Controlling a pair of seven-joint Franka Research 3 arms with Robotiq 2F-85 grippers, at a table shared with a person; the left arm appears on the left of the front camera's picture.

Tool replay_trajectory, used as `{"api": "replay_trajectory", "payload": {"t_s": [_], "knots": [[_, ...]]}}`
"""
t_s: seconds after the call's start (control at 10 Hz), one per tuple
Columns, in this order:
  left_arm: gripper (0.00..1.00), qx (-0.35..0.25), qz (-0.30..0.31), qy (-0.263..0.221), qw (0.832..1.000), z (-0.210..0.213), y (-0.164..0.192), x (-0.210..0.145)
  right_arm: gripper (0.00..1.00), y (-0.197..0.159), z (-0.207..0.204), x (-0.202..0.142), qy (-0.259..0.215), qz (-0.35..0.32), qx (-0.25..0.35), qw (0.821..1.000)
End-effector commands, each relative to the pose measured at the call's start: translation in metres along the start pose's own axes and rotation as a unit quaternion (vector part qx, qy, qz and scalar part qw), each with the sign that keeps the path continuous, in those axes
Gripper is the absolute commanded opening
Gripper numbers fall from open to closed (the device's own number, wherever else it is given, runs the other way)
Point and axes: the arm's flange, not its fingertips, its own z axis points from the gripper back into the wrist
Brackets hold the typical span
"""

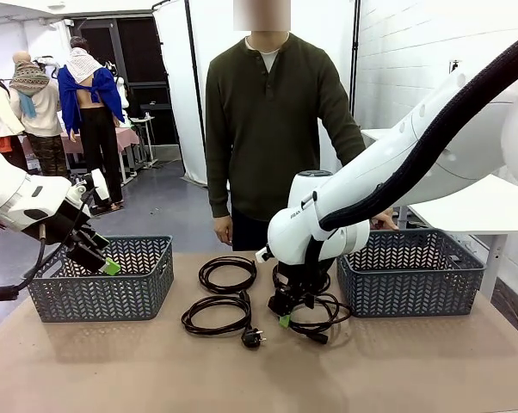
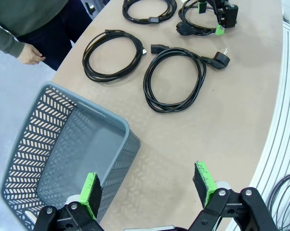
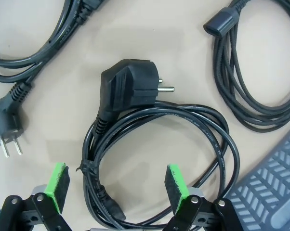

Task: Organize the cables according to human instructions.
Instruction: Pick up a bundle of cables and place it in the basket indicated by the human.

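Four black coiled cables lie mid-table. My right gripper [image 1: 286, 316] hangs low over one coil [image 3: 183, 113], open, its green pads [image 3: 176, 180] either side of the winding below a chunky plug [image 3: 130, 89]. Another coil [image 1: 203, 275] lies nearer the person, and one with a plug [image 1: 253, 337] lies in front of it. My left gripper [image 1: 100, 258] is open and holds nothing above the left basket [image 2: 63, 159]; its wrist view takes in the coils [image 2: 147, 84] and the right gripper [image 2: 222, 17]. The person [image 1: 268, 120] stands at the far edge, one hand [image 1: 384, 219] by the right basket [image 1: 411, 275].
Two grey lattice baskets stand at the table's left [image 1: 100, 284] and right, and the left one is empty inside. A corner of the right basket [image 3: 275, 187] sits close to my right gripper. Bare tabletop [image 1: 242, 379] stretches along the front.
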Motion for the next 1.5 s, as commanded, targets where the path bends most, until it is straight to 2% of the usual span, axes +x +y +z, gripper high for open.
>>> {"api": "replay_trajectory", "payload": {"t_s": [0.0,0.4,0.5,1.0,1.1,1.4], "knots": [[1.0,-0.003,0.003,-0.002,1.0,0.0,-0.001,-0.004,1.0,0.0,-0.005,0.013,0.016,-0.01,-0.014,1.0],[1.0,-0.003,0.003,-0.002,1.0,0.0,-0.001,-0.004,1.0,0.002,-0.017,0.012,0.032,-0.011,-0.004,0.999],[1.0,-0.003,0.003,-0.002,1.0,0.0,-0.001,-0.004,0.92,0.002,-0.016,0.014,0.032,-0.013,0.0,0.999],[1.0,-0.003,0.003,-0.002,1.0,0.0,-0.001,-0.004,0.12,0.003,-0.008,0.025,0.025,-0.014,0.005,1.0],[1.0,-0.003,0.003,-0.002,1.0,0.0,-0.001,-0.004,0.0,0.002,-0.01,0.024,0.026,-0.015,0.009,1.0],[1.0,-0.003,0.003,-0.002,1.0,0.0,-0.001,-0.004,0.0,0.001,-0.013,0.022,0.029,-0.019,0.028,0.999]]}}
